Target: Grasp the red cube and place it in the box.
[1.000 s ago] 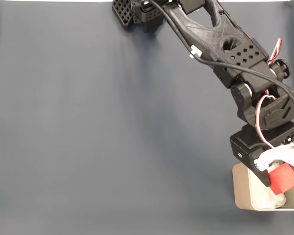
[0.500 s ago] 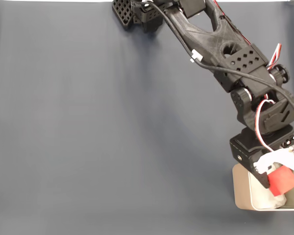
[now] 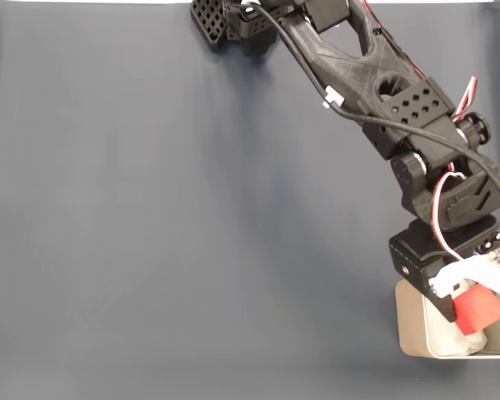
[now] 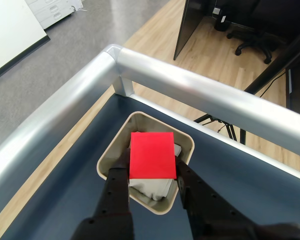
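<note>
Claw pinches the red cube by its two side faces right over the box at the table's near right; looks light, rigid, flat-sided, easy to hold.

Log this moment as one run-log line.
phase: place | gripper: shut on red cube | cube: held above box opening, not released | box: on the dark table, near metal rail
</note>
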